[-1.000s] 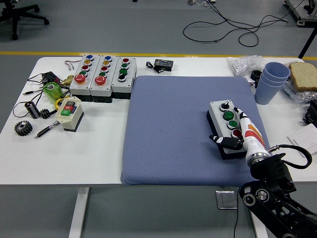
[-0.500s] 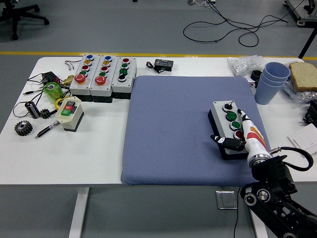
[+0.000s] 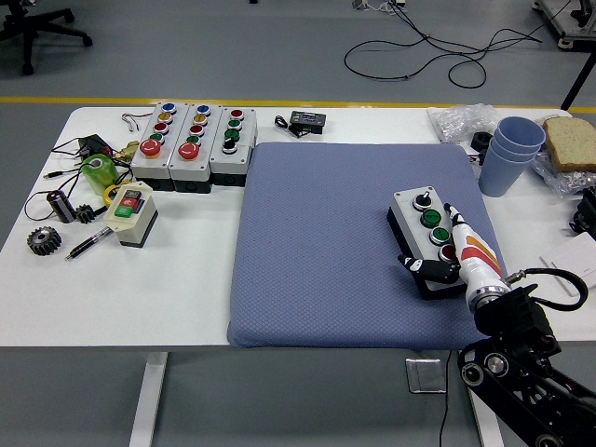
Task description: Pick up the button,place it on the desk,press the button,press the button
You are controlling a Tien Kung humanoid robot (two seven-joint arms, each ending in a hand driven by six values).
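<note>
grey floor with loose cables behind, white table (image 3: 186, 298) in front, blue mat (image 3: 326, 251) spread over its middle, probably to cushion whatever is set down and keep it from sliding. button box (image 3: 426, 235) lying on the mat's right part, near its right edge, tilted a little against the mat's sides. right hand (image 3: 454, 253) closed around the box's near end, thumb on the left flank, fingers along the right flank and top; held low and from the side, likely so the buttons stay clear for pressing. seems set down already, grip not yet let go. left arm out of sight.

grey lid, black base; on top a black knob at the far end, then two green buttons, then a red one nearest the hand.

further off: three more boxes (image 3: 192, 144) in a row at far left, small switch (image 3: 130, 212), gear (image 3: 42, 241), stacked blue cups (image 3: 512, 154) far right.
</note>
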